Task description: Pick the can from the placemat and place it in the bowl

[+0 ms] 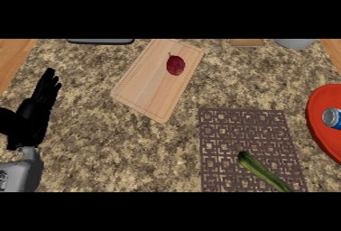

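The blue-and-silver metal can (331,118) lies in the round red bowl (320,140), so the open-fingered, empty black left hand (40,101) need only rest well apart from it

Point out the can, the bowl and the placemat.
can (332,118), head view, its blue side.
bowl (321,139), head view, bare red wall below the can.
placemat (246,135), head view, bare patterned middle.

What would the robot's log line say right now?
can: in red bowl | placemat: holds cucumber | left hand: open, resting at left edge | right hand: not in view
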Robot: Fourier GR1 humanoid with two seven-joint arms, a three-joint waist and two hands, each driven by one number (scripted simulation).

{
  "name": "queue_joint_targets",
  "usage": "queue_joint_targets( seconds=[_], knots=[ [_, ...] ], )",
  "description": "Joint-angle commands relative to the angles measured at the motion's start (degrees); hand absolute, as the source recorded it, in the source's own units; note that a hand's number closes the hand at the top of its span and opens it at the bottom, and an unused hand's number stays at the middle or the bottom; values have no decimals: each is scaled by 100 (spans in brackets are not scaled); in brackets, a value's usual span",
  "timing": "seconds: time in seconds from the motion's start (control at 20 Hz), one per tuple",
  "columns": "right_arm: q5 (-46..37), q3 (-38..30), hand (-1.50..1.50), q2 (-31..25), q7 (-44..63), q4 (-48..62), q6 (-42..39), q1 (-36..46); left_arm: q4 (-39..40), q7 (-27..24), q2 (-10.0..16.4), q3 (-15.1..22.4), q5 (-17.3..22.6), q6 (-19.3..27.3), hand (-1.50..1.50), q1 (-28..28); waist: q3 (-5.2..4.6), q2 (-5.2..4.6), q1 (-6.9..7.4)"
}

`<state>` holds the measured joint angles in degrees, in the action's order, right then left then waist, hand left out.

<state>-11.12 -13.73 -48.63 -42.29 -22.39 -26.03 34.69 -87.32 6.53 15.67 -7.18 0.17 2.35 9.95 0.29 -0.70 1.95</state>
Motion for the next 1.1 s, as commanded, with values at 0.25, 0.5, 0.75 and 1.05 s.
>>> queue_joint_targets(
  seconds=[0.25, 0.5, 0.75, 1.05],
  knots=[
    [893, -747, -150, -850, 208, 988, -1881, 54, -118, 93, -150, 153, -131, 143, 0, 154, 31, -68, 8],
    [1100, -858, -150, -1378, 347, 941, -2564, -197, -66, 28, -42, -4, -81, 101, 0, -19, 47, -52, -83],
    [1343, -944, -150, -1326, 705, 881, -2957, -269, 27, -27, -113, 20, -43, 66, 0, -92, 64, -62, -97],
    [1835, -1277, -150, -1386, 998, 742, -3230, -286, -59, -82, -41, -96, -7, 82, 0, -89, 77, -25, -133]
  ],
)
